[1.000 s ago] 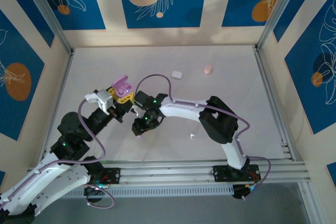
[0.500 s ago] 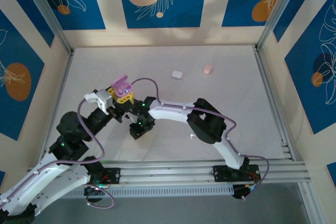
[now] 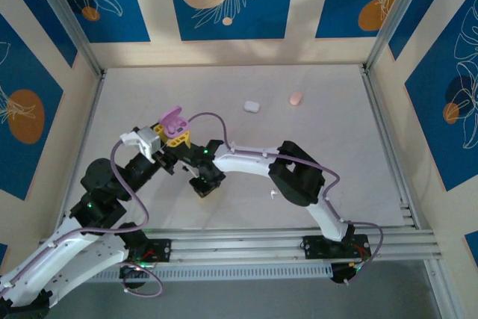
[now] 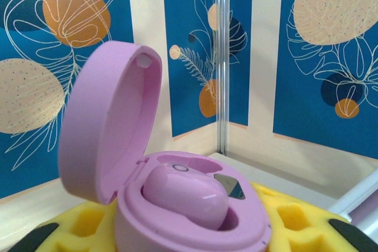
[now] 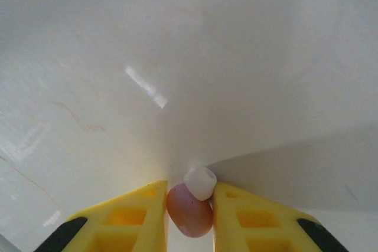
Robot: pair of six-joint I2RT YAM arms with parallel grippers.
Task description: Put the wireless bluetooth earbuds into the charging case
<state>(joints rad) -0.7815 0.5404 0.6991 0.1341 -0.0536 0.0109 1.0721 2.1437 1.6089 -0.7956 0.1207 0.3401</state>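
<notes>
At the left, the left claw (image 3: 175,138) is pressed onto the sides of the pale purple charging case (image 4: 189,228) and holds it with its lid (image 4: 112,122) swung open. One purple earbud (image 4: 186,196) already sits in a socket. Just to the right, the right claw (image 5: 190,196) is down at the tabletop (image 5: 177,57), its yellow fingers (image 5: 136,216) pinching a second earbud (image 5: 188,212) whose white tip (image 5: 201,182) points away. The step in hand looks like picking up this second bud. The next move calls for a lift, a short carry leftward and a careful turn so the bud seats in the free socket. That socket is mostly hidden behind the seated bud, and the pinched bud's colour is murky in shadow. Farther right, a tiny white speck (image 3: 273,195), perhaps another bud, lies in plain view beside the right arm. A white case (image 3: 251,106) and a pink case (image 3: 296,98) lie on the far side.
</notes>
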